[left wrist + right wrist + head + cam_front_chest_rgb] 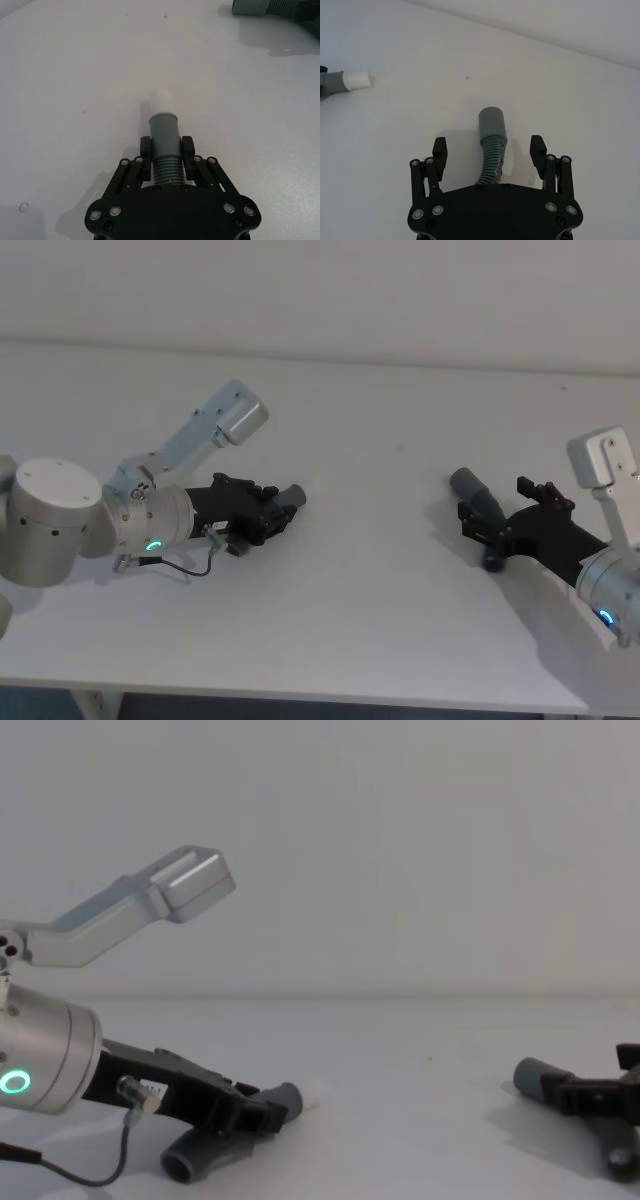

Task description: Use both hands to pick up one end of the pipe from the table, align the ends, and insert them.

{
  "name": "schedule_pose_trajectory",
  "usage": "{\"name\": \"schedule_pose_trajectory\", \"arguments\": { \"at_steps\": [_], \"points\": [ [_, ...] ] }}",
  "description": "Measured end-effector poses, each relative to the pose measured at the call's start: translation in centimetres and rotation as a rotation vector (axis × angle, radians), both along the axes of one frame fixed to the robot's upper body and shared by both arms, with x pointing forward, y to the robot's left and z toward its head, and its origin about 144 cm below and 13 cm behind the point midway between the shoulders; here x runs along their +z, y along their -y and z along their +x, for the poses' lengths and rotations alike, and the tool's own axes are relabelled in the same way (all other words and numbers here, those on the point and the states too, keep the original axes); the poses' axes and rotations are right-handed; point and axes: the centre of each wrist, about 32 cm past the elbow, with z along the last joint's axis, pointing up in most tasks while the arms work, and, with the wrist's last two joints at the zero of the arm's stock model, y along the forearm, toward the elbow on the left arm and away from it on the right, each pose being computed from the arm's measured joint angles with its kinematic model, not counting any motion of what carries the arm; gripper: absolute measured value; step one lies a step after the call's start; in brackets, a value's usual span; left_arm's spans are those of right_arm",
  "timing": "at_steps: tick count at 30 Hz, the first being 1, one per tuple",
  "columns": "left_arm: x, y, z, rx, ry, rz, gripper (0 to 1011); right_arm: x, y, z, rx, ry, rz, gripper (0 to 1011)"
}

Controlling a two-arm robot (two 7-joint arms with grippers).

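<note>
On the white table [380,590] lie two dark-grey corrugated pipe pieces. My left gripper [270,512] [166,147] is shut on the piece with the narrower cuff [165,131] and white tip [162,99], holding it low over the table. In the chest view its cuff [288,1098] points right. The other piece, with a wider grey sleeve [492,122] [470,488], rests on the table at the right. My right gripper [489,148] [495,527] is open, with one finger on each side of its corrugated part and a gap on both sides.
The two cuffs face each other across a bare stretch of table. The table's front edge [300,695] runs close below both arms. A plain pale wall [400,870] stands behind the table.
</note>
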Motion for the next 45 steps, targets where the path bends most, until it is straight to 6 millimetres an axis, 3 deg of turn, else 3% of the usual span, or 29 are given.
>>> {"name": "schedule_pose_trajectory", "arguments": {
  "at_steps": [36,45],
  "points": [
    [0.0,0.0,0.0,0.000,0.000,0.000,353,-0.9,-0.4,1.3,-0.014,-0.077,-0.006,1004],
    [0.0,0.0,0.0,0.000,0.000,0.000,353,-0.9,-0.5,1.3,-0.020,-0.088,-0.003,816]
  ]
}}
